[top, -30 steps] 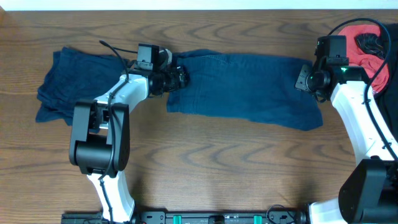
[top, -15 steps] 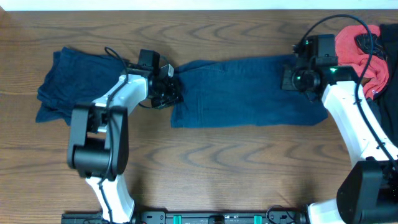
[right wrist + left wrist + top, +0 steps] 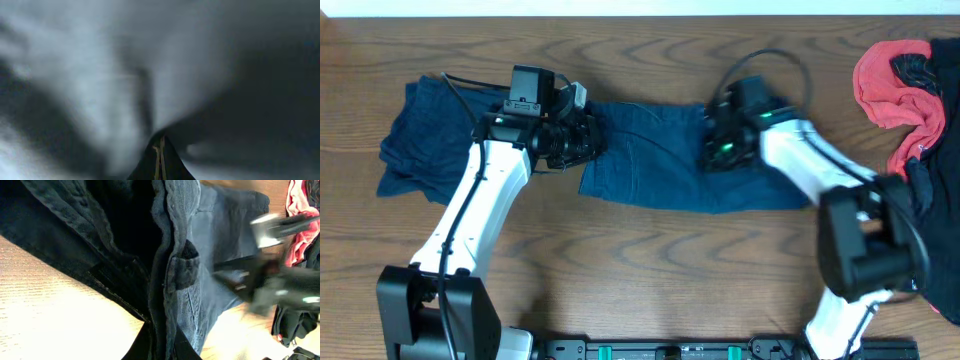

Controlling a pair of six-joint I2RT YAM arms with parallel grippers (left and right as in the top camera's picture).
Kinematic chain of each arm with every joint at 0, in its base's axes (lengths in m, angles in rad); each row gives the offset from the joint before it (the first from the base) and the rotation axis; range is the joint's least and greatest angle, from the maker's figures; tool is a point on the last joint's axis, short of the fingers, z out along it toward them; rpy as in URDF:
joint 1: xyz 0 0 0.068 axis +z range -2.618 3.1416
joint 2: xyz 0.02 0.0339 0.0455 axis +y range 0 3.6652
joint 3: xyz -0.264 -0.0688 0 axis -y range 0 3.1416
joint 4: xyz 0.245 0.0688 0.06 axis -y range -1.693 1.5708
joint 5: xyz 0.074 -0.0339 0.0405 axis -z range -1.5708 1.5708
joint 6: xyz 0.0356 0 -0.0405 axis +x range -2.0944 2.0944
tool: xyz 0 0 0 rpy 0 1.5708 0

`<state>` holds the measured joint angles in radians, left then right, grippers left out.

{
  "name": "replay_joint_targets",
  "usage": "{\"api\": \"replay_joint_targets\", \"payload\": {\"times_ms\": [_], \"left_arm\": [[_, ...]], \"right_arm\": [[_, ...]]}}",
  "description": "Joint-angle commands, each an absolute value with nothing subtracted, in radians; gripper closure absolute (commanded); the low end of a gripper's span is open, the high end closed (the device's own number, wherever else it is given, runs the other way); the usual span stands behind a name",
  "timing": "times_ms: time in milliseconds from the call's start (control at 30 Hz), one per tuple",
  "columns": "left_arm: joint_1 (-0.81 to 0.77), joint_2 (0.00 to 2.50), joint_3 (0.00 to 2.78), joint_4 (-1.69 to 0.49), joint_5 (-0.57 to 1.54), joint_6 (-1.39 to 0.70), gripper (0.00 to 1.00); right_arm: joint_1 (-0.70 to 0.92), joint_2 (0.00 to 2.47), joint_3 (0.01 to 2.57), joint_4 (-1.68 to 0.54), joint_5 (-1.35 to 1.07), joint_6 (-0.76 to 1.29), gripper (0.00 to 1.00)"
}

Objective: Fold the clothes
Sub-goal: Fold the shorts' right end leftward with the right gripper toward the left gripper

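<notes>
A blue garment (image 3: 650,165) lies stretched across the middle of the table. My left gripper (image 3: 588,140) is shut on its left end; in the left wrist view the fingertips (image 3: 162,347) pinch a bunched fold of the blue cloth (image 3: 175,210). My right gripper (image 3: 712,152) is shut over the garment's middle with its right end drawn in under the arm. The right wrist view is blurred: shut fingertips (image 3: 160,150) against grey-blue fabric (image 3: 100,60).
A folded dark blue garment (image 3: 420,135) lies at the far left. A red cloth (image 3: 885,85) and dark clothing (image 3: 940,160) are heaped at the right edge. Bare wood table (image 3: 650,260) runs along the front.
Both grippers closed. The right gripper swept left from the garment's right end to its middle, pulling that end inward. The left gripper rose with the left end.
</notes>
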<state>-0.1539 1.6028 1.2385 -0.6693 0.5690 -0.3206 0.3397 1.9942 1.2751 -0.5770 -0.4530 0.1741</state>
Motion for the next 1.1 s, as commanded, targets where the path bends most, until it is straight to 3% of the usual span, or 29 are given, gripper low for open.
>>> {"api": "replay_joint_targets", "payload": {"times_ms": [0, 200, 367, 667, 1067], "left_arm": [[-0.162, 1.585, 1.243, -0.673, 0.586, -0.335, 0.94], [-0.165, 1.574, 1.243, -0.672, 0.725, -0.389, 0.94], [-0.164, 1.547, 1.243, -0.673, 0.710, -0.398, 0.94], [-0.162, 1.539, 1.243, -0.673, 0.627, -0.393, 0.94], [-0.145, 1.508, 1.253, -0.644, 0.464, -0.394, 0.94]], "right_arm": [[0.440, 2.068, 1.281, -0.541, -0.610, 0.188, 0.99], [0.577, 2.143, 1.281, -0.422, -0.528, 0.252, 0.99], [0.600, 2.109, 1.316, -0.440, -0.405, 0.254, 0.99], [0.412, 1.869, 1.345, -0.687, -0.127, 0.233, 0.98], [0.234, 1.839, 1.279, -0.859, -0.074, 0.109, 0.97]]}}
